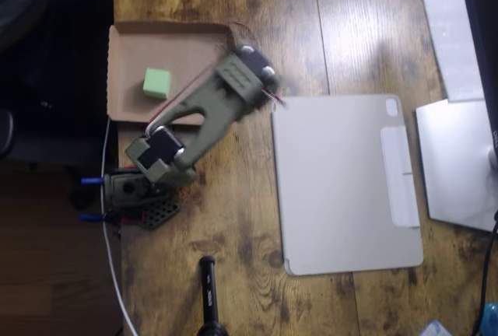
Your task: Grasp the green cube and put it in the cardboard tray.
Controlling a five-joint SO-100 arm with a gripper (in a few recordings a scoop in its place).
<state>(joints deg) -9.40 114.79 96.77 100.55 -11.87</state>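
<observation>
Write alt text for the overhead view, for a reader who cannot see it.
A pale green cube lies inside a shallow cardboard tray at the upper left of a wooden table. An olive-green robot arm reaches over the tray's right side, and a grey tablet cover lies to the right.

From my overhead feed the arm point(204, 110) is all matte olive green, blocky printed links with rounded joint housings. Black servo block point(162, 147) sits in the joint near the base. Ribbed vent-like slats on the upper link, two grey round caps point(257, 62) at the far end. Thin red wire point(275, 99) trails there. Blue connectors point(92, 181) and a white cable point(109, 219) at the base, olive-green perforated mounting plate point(156, 212) underneath.
</observation>
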